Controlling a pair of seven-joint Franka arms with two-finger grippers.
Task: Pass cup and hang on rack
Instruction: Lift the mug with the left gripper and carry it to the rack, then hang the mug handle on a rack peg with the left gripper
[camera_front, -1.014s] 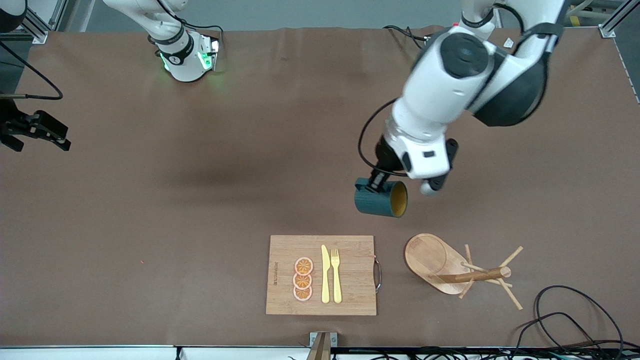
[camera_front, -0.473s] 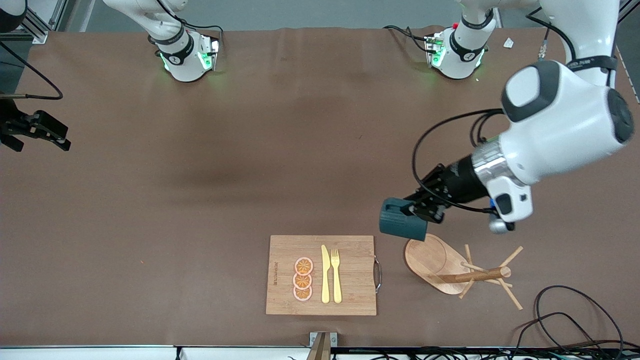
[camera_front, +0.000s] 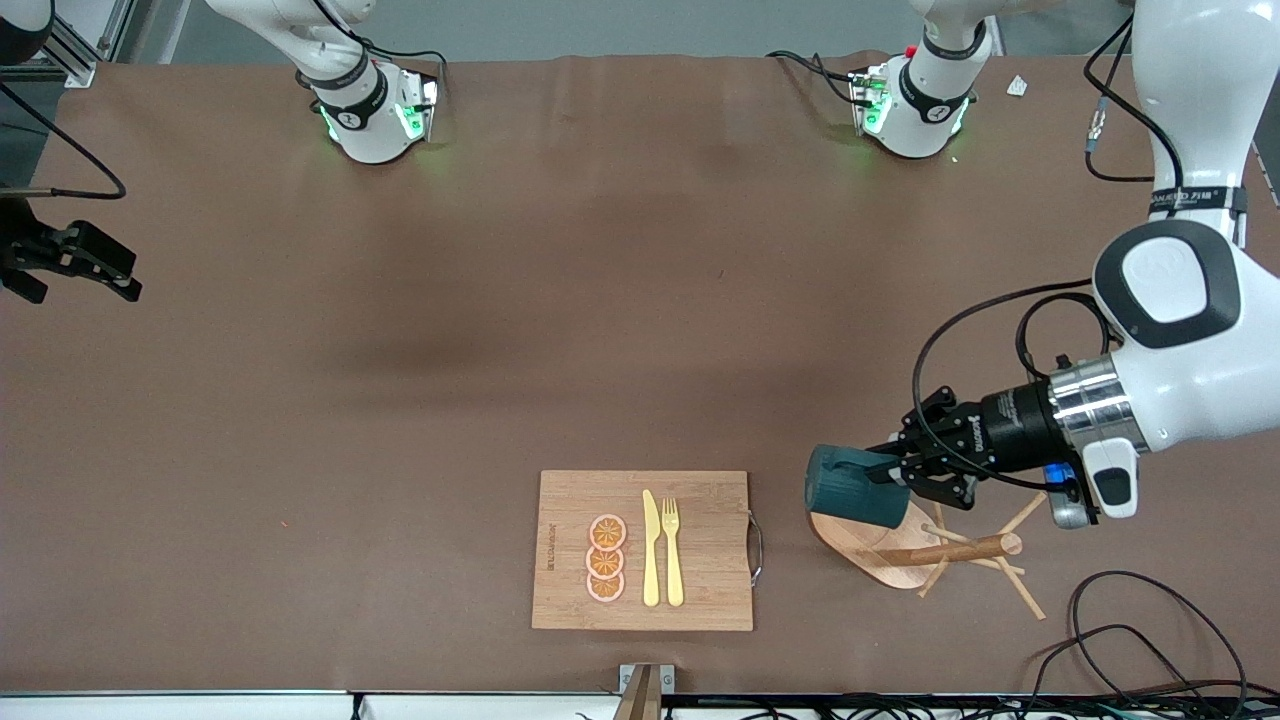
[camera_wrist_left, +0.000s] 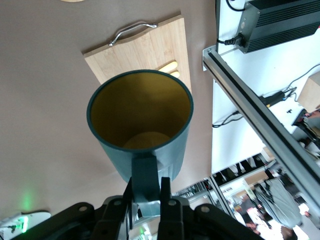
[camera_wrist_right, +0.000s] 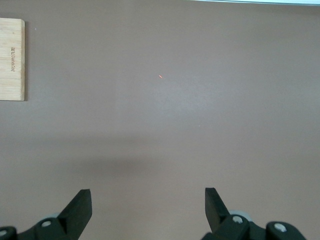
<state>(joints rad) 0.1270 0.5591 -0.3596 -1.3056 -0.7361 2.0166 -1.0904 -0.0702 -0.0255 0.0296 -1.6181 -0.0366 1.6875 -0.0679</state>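
Even, bright overhead light is falling on the brown table (camera_front: 500, 300), with no glare. A broad soft shadow is lying mid-table, and another is showing in the right wrist view as a faint dark band. Green lamps are glowing at both arm bases. In the left wrist view the cup (camera_wrist_left: 140, 125) is staying sharp while the room past the table edge is washing out white and blurring. The front view is looking crisp edge to edge.
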